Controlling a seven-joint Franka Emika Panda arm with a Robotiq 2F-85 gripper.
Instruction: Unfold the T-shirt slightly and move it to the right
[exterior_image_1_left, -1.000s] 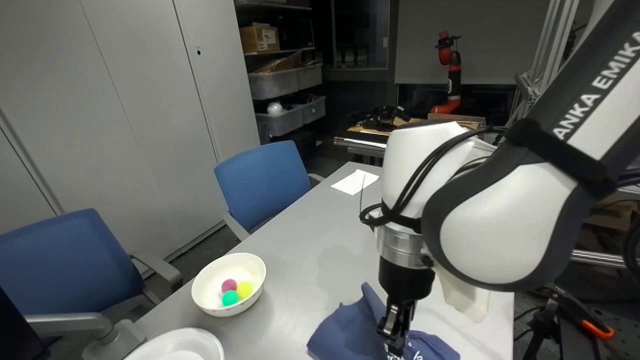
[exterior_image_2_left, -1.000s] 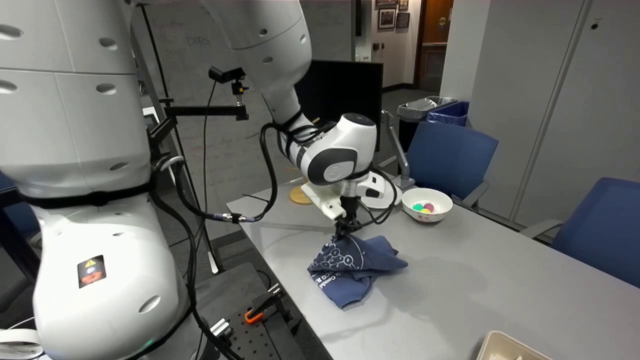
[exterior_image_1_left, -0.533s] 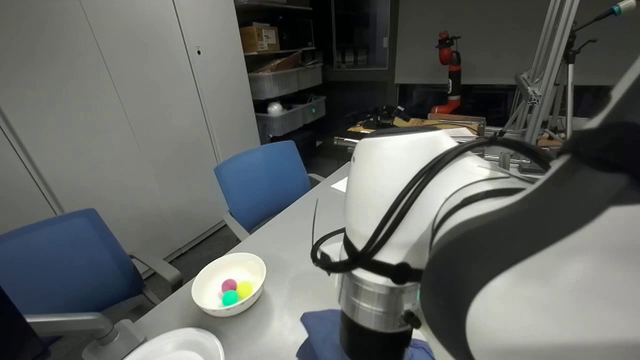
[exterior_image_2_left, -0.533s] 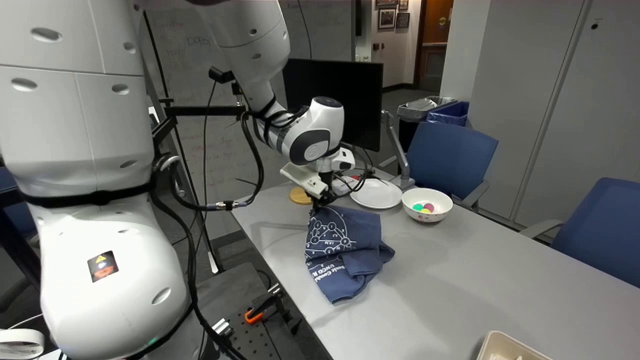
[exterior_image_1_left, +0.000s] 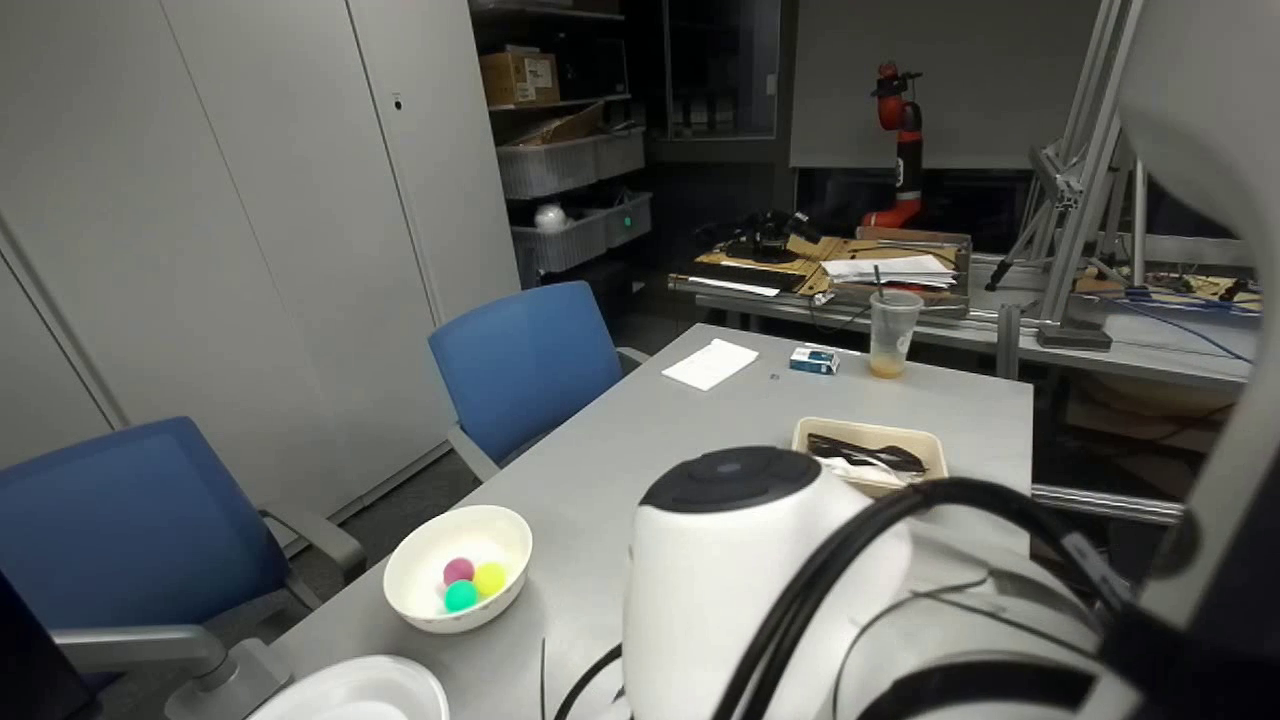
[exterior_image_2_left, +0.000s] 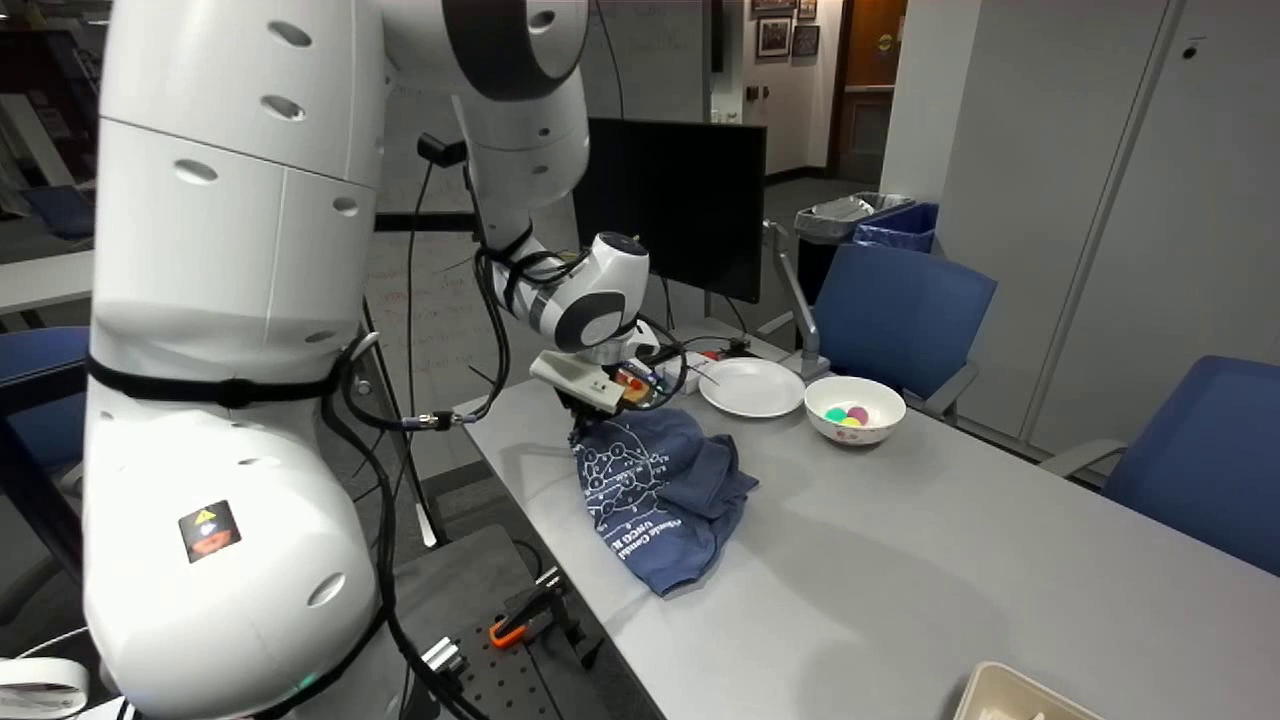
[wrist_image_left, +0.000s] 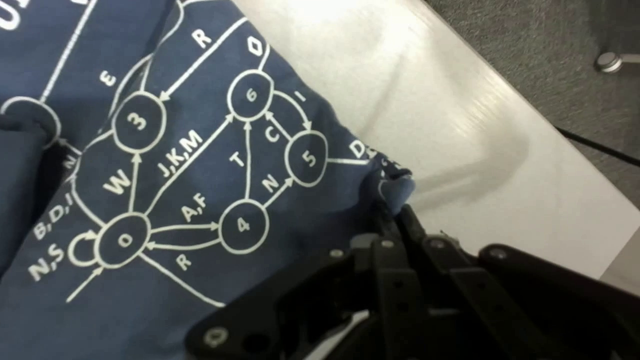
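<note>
Nearer table edge (exterior_image_2_left: 574, 562) than before: T-shirt (exterior_image_2_left: 655, 500), pinched by gripper (wrist_image_left: 399, 216).

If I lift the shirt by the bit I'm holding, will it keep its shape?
Probably not: the shirt looks floppy, bunching where the hand pinches it. With only a small bit of edge gripped, the rest would likely hang or drag. Its loose folds might shift too.
</note>
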